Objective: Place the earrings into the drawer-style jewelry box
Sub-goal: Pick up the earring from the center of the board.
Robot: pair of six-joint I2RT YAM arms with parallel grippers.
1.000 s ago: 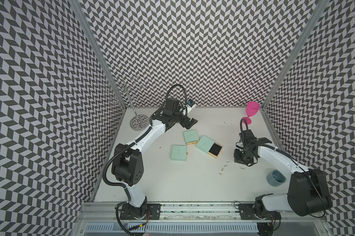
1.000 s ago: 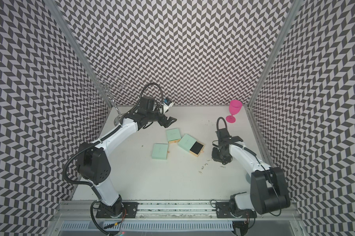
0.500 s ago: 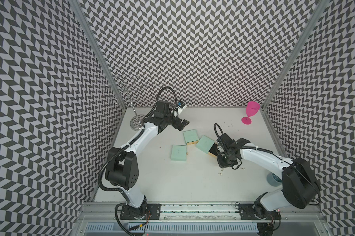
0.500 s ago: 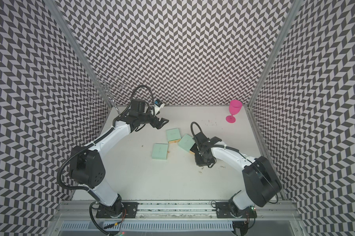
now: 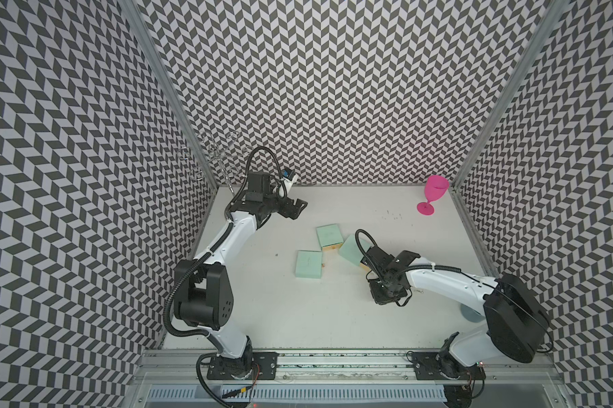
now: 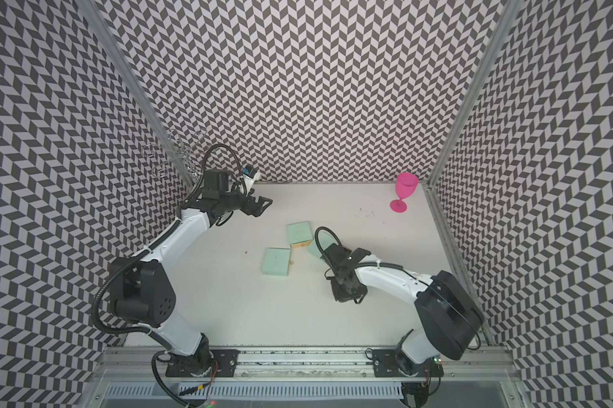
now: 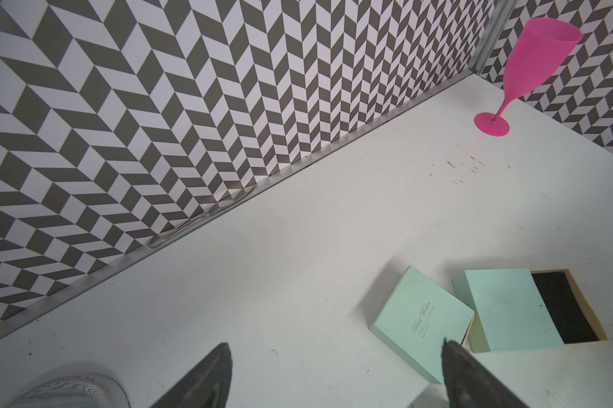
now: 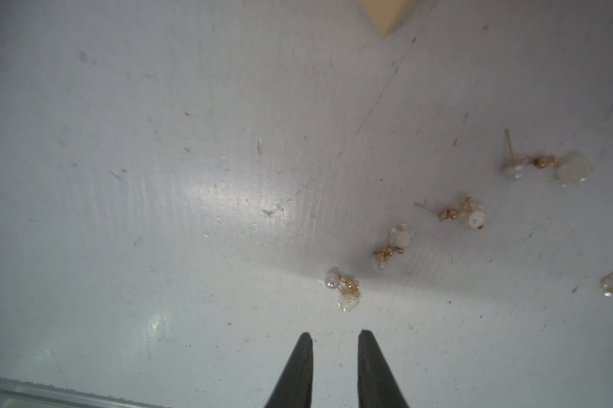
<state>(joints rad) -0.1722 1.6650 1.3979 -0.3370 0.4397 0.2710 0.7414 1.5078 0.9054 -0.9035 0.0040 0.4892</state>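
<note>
Near the tabletop's (image 5: 280,318) back-left corner, the left gripper (image 5: 295,206) hangs spread wide, empty. Mid-tabletop, the jewelry box (image 7: 510,311) lies with its drawer (image 7: 562,307) out. Just right, nearer the front edge, the right gripper (image 8: 335,339), narrowly parted and empty, hovers beside the loose earrings (image 8: 391,244).

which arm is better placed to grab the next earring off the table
Right. The right gripper hangs low with the earrings just ahead of its slightly parted, empty jaws. The left gripper sits open near the back wall, far from them.
</note>
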